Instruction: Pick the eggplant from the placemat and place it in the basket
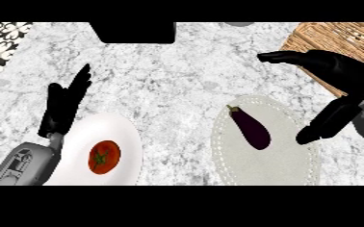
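Note:
A dark purple eggplant (250, 128) lies on a pale oval placemat (274, 161) at the lower right, its stem pointing up and left. My right hand (328, 67) hovers open to the eggplant's right, fingers stretched left above it and the thumb (326, 121) hanging down beside the mat's right edge; it touches nothing. A woven wooden basket (320, 34) sits at the upper right, partly hidden behind that hand. My left hand (65, 103) rests open at the left, fingers up.
A white plate (121, 130) holding a red tomato (104, 157) sits at the lower left beside my left forearm. A black object (134, 31) stands at the counter's far edge. A patterned cloth (10, 41) shows at the upper left corner.

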You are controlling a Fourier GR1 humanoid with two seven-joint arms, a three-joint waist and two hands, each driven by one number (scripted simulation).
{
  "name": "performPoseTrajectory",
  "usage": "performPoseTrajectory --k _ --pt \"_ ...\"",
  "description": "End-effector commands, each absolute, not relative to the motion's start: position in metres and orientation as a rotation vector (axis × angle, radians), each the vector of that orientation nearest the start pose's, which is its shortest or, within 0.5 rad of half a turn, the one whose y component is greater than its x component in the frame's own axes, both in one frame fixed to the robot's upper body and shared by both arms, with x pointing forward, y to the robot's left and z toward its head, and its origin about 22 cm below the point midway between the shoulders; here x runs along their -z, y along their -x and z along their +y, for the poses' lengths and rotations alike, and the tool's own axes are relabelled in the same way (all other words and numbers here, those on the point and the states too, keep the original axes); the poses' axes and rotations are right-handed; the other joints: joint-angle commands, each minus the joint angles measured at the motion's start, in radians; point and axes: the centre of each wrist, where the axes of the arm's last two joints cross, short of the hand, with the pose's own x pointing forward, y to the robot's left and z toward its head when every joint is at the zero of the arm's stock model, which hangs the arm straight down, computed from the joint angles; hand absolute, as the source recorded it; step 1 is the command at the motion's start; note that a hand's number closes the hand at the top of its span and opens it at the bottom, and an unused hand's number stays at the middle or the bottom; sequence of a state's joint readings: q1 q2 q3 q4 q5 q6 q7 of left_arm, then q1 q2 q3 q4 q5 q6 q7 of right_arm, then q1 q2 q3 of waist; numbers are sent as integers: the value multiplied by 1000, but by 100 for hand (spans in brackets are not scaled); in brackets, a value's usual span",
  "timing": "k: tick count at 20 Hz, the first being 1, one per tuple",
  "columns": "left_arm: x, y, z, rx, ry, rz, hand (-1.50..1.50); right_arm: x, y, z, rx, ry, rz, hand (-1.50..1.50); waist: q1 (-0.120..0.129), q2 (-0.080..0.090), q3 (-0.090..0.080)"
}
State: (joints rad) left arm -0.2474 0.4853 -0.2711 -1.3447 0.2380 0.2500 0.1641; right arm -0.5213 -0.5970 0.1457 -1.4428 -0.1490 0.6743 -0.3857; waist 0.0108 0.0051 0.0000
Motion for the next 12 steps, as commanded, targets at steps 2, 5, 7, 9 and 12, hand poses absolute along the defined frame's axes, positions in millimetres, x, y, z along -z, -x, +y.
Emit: performPoseTrajectory --k 2,5,7,9,12 --pt "-20 -288 257 221 -239 -1380 0 -227 -344 -314 -1572 -255 -1679 -150 23 1 1" --pt "-26 -297 275 241 -236 -1381 0 -216 -344 -297 -1728 -343 -1504 -150 28 8 0" --pt "-33 -305 274 229 -247 -1384 0 -225 -349 -311 -1732 -358 -1479 -150 30 11 1" --pt "-30 -301 272 234 -246 -1365 0 -223 -349 -317 -1740 -386 -1456 -150 26 8 2" --pt "-20 -295 263 235 -226 -1382 0 -211 -351 -321 -1740 -401 -1438 -150 28 10 2"
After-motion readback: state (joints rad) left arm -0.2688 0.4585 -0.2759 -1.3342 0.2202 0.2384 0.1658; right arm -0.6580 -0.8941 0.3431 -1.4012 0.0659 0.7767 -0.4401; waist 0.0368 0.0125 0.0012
